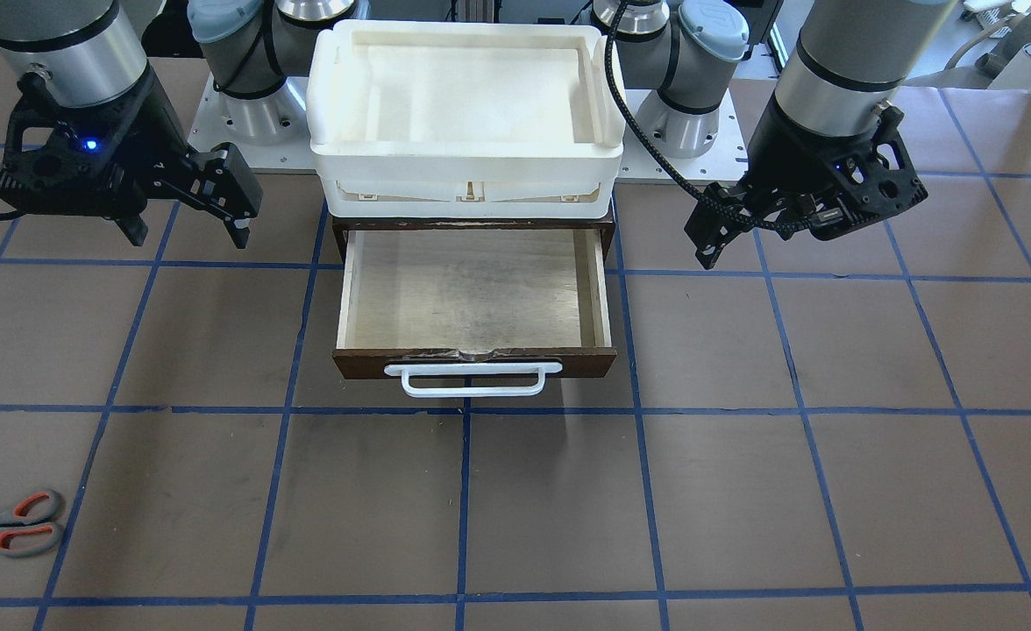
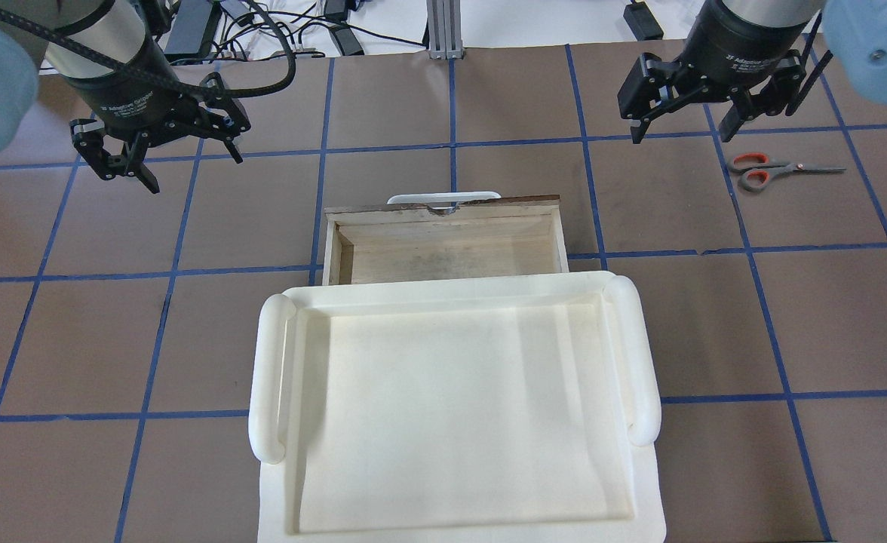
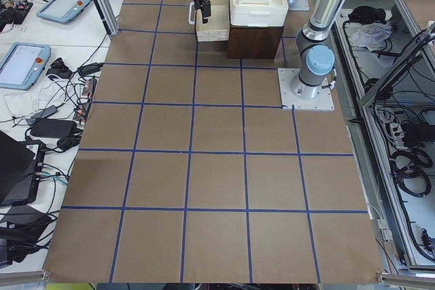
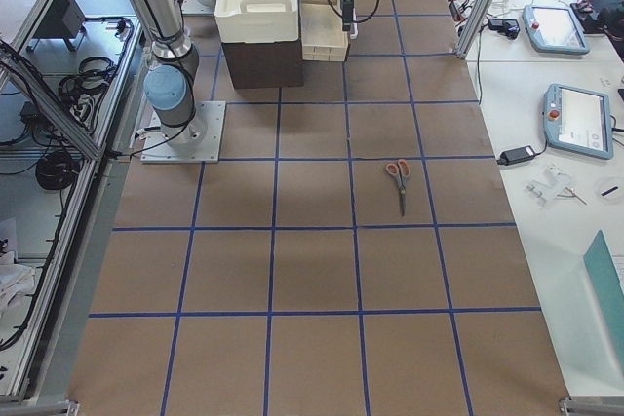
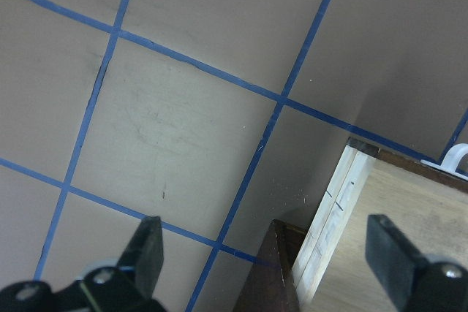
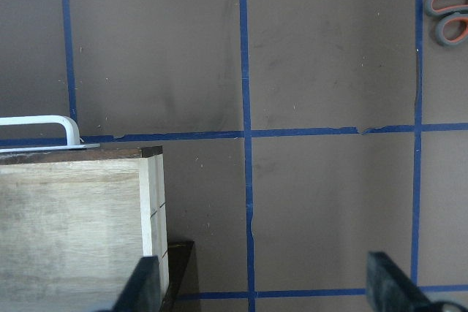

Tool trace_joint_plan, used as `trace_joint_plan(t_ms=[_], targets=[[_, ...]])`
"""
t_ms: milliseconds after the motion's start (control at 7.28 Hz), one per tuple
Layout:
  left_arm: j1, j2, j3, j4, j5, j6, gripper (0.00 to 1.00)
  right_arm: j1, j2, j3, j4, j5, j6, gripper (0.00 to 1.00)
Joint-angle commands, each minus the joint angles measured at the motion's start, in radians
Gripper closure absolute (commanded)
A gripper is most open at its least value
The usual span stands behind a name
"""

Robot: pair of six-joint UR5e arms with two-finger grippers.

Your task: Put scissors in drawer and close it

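Note:
The scissors (image 2: 779, 170) lie flat on the table at the far right, handles pointing left; they also show in the front view (image 1: 11, 523) and in the right wrist view (image 6: 447, 16). The drawer (image 2: 443, 256) stands pulled open and empty, with its white bar handle (image 1: 472, 379) on the front. My right gripper (image 2: 681, 136) is open and empty, hovering just left of and beyond the scissors. My left gripper (image 2: 191, 167) is open and empty, hovering left of the drawer. Both are above the table.
A white plastic tray (image 2: 643, 362) sits on top of the dark brown cabinet (image 4: 261, 63) that houses the drawer. The brown table top (image 1: 743, 491) is marked with a blue tape grid. Both arm bases stand behind the cabinet.

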Motion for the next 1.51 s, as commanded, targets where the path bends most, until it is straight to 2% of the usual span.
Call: trace_joint_plan(t_ms=[0, 550, 825, 1374], targets=[[-0.001, 0.000, 0.000, 0.000, -0.001, -0.001, 0.00, -0.002, -0.001, 0.000, -0.001, 0.000, 0.000, 0.00], [-0.001, 0.000, 0.000, 0.000, 0.001, -0.001, 0.00, -0.002, -0.003, 0.000, 0.001, 0.000, 0.000, 0.00], [0.001, 0.000, 0.000, 0.000, 0.001, 0.000, 0.00, -0.003, -0.009, 0.000, 0.044, -0.002, -0.003, 0.00], [0.001, 0.000, 0.000, 0.000, -0.001, -0.003, 0.00, -0.011, -0.006, 0.000, 0.025, 0.000, -0.012, 0.00]])
